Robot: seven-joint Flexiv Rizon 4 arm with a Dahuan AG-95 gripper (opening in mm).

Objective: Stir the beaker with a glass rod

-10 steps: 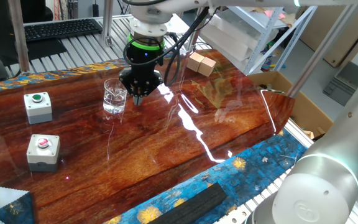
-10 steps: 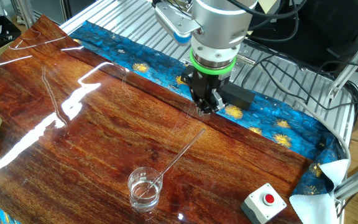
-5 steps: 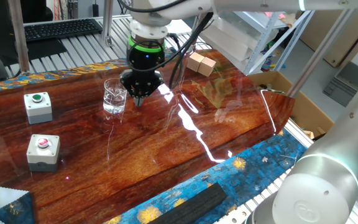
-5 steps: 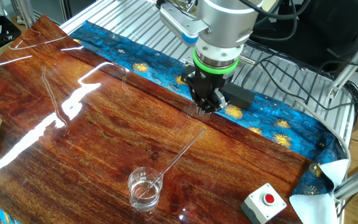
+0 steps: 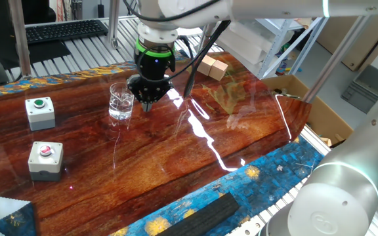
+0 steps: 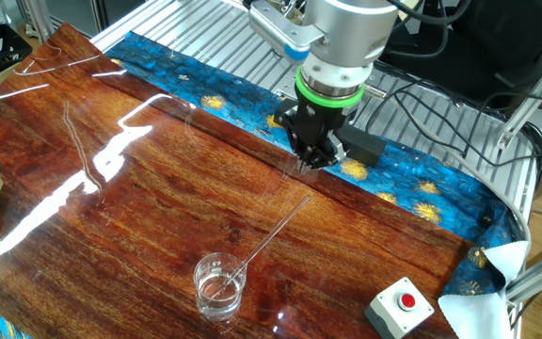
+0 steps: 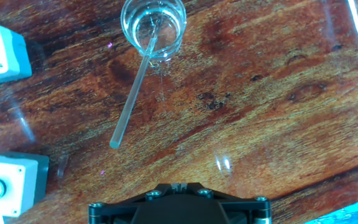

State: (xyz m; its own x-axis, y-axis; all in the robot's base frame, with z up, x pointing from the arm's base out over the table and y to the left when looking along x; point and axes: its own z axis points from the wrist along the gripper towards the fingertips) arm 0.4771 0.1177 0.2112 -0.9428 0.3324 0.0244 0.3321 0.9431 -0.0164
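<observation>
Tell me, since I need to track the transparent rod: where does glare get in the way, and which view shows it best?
One fixed view: white glare streaks on the table, glass rod not discernible. The other fixed view: glare far from the beaker; rod a faint line. Hand view: rod sharpest, clear against the wood.

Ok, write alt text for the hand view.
Looking down on a glossy wooden table: a glass rod leans in a clear beaker, its free end pointing toward the camera. Two grey button boxes sit at the left edge.

Glossy wooden table (image 5: 176,157), clear beaker (image 7: 153,28), apparently glass.
</observation>
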